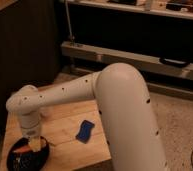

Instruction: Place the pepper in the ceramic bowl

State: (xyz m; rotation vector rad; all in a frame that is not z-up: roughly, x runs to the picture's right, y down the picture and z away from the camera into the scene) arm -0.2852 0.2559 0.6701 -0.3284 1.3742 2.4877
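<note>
The black ceramic bowl [19, 159] sits at the near left corner of the wooden table [65, 126]. My gripper [35, 145] hangs from the white arm directly over the bowl's far rim. A sliver of orange, the pepper [23, 149], shows just left of the gripper, low over the bowl; whether it is held or resting in the bowl I cannot tell. The wrist hides the fingertips.
A blue sponge [83, 130] lies on the table to the right of the bowl. The big white arm link [130, 115] covers the table's right side. A dark cabinet stands at the left and a metal shelf rail [140, 57] behind.
</note>
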